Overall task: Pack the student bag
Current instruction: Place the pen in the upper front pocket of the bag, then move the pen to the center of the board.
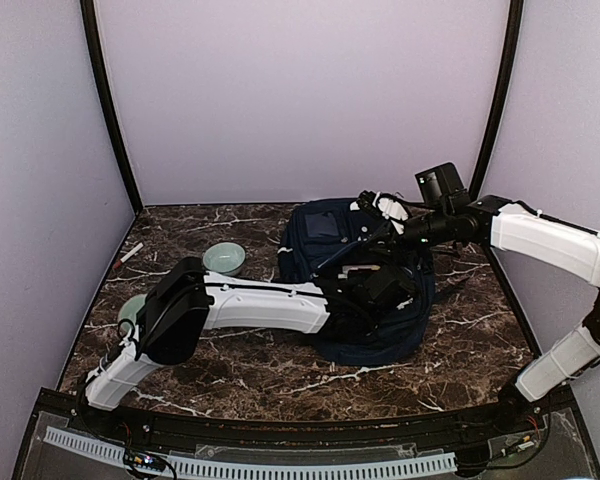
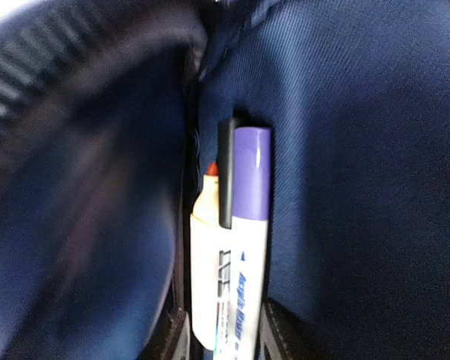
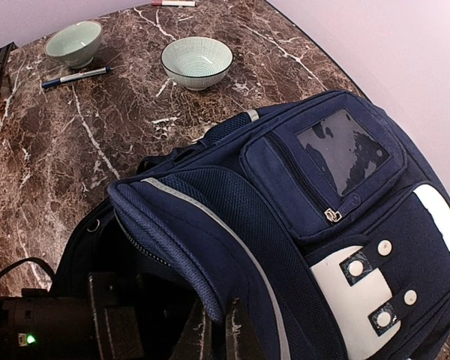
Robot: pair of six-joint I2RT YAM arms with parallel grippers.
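My left gripper (image 2: 225, 341) was opening around a purple-capped marker (image 2: 244, 247), its dark fingers on either side of the white barrel low down, cap end away from me. The marker's long axis ran straight ahead along my reach. The student bag (image 1: 365, 335) was not in front of this tool but around it. To the tool's left a dark padded fold bulged close, and to its right the ribbed navy lining lay almost against the cap. Just left of the barrel sat an orange-tipped thing (image 2: 208, 187) that I could not identify, nor could I tell whether the two touched. This arm was the one inside, so I judged the coming move to be a plain withdrawal back along that same axis, with little room sideways.

Further right, my right gripper (image 3: 217, 335) sat at the bag's top lip and appeared clamped on the rim fabric, holding the mouth up. The zip pocket with its clear window (image 3: 343, 150) lay ahead of it to the right.

The bag rested on a dark marble table (image 1: 230, 365). Well ahead and left of the right gripper stood a celadon bowl (image 3: 73, 43) and a striped bowl (image 3: 197, 61), with a pen (image 3: 75, 76) lying near them. Plain lilac walls (image 1: 300, 90) closed the space
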